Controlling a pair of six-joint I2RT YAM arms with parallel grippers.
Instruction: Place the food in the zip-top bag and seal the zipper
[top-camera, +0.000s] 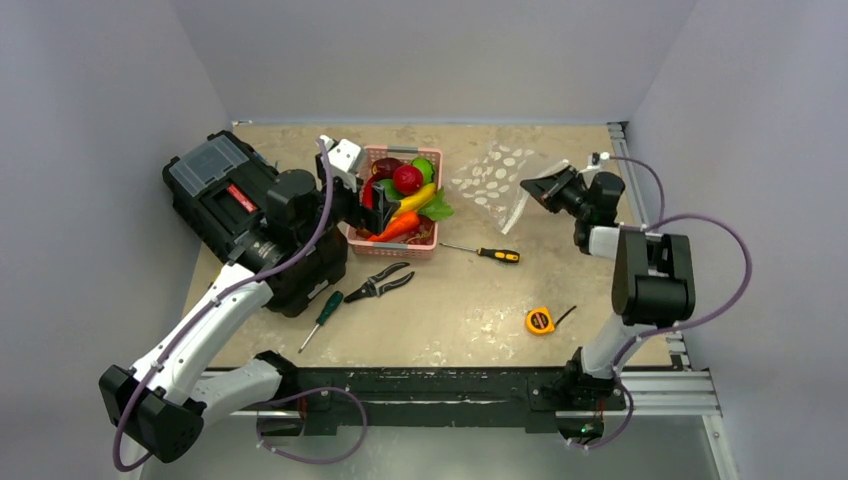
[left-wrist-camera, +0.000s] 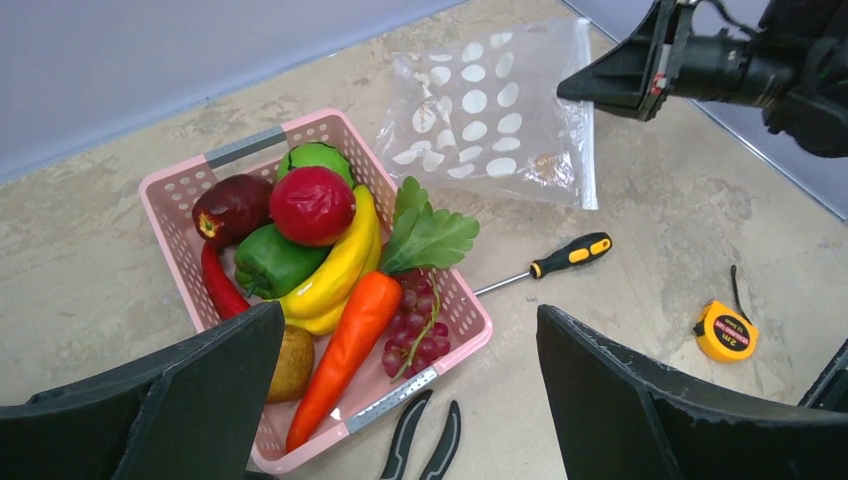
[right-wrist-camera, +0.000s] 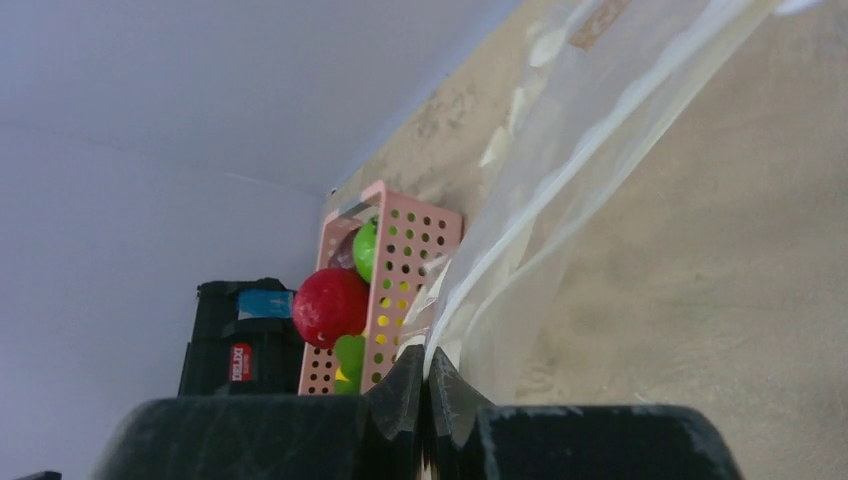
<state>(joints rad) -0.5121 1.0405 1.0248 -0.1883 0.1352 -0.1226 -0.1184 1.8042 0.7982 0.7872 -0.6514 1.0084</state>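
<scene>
The pink basket (top-camera: 425, 236) holds the food: a red apple (left-wrist-camera: 312, 205), banana (left-wrist-camera: 335, 270), carrot (left-wrist-camera: 345, 345), grapes (left-wrist-camera: 415, 325), green peppers and a red chili. My left gripper (left-wrist-camera: 410, 335) is open and empty, hovering high above the basket's left-middle part; it shows over the basket in the top view (top-camera: 380, 207). The clear polka-dot zip-top bag (top-camera: 495, 178) is to the basket's right, its zipper edge lifted off the table. Its whitish zipper (left-wrist-camera: 586, 160) runs along the right edge. My right gripper (right-wrist-camera: 425, 368) is shut on that edge of the bag (right-wrist-camera: 600, 150), seen in the top view (top-camera: 528, 187).
A black toolbox (top-camera: 240, 215) stands left of the basket. Pliers (top-camera: 380, 283), a green screwdriver (top-camera: 322, 318), an orange-and-black screwdriver (top-camera: 485, 252) and a yellow tape measure (top-camera: 540, 320) lie on the table in front. Grey walls enclose three sides.
</scene>
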